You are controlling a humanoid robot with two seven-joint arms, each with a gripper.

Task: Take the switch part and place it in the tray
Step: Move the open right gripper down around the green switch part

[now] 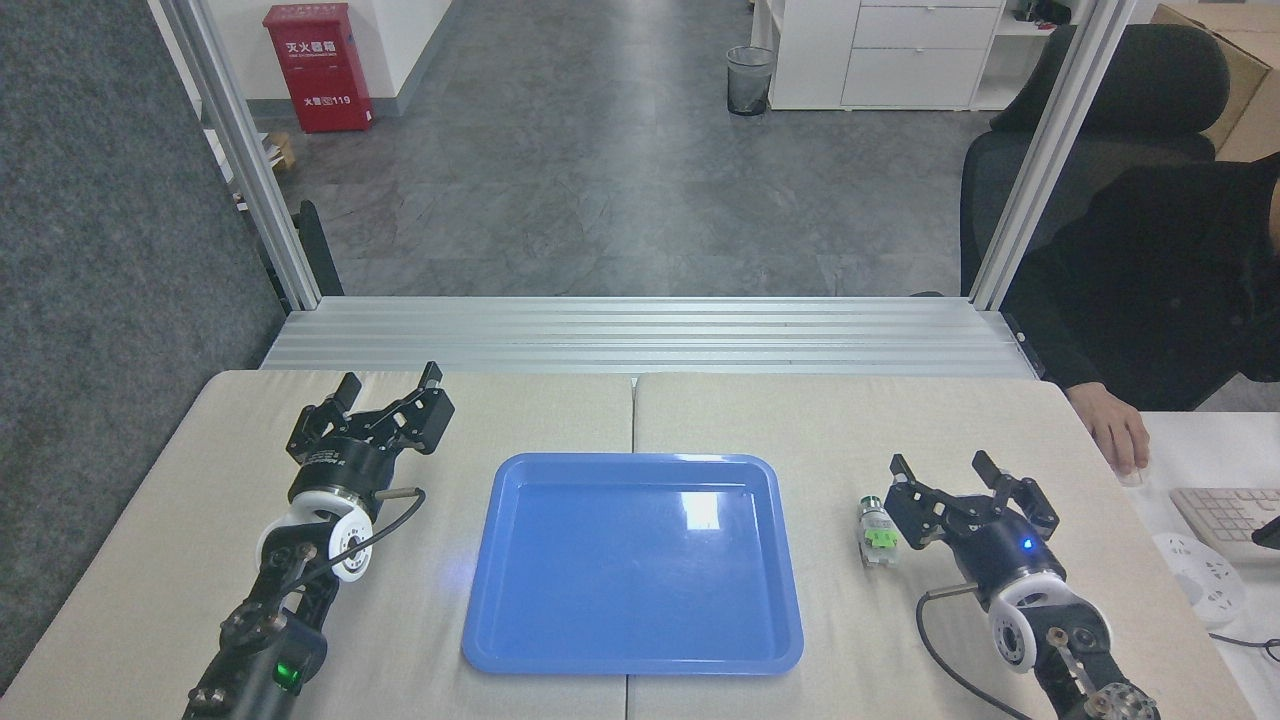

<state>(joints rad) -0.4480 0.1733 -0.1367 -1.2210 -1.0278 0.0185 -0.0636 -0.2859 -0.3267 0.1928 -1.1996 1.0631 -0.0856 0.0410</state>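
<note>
Beige padded tabletop (800, 420) fills my view, with grey office floor beyond the aluminium frame and a seated person's hand (1120, 440) resting at the far right edge. My right gripper (945, 470) has its fingers spread wide and holds nothing; it sits low over the table, just right of the small switch part (876, 531) with its dark metallic cylinder end, bright green middle and whitish plastic base. That part lies flat on the table between the gripper and the large glossy blue rectangular plastic tray (500, 560), near the tray's right rim but outside it. My left gripper (388, 383) is also spread wide and empty, held above the table left of the tray. I judge the task barely begun: the grasp is not yet made, and lift, carry and release all remain. Nothing lies in the tray.
</note>
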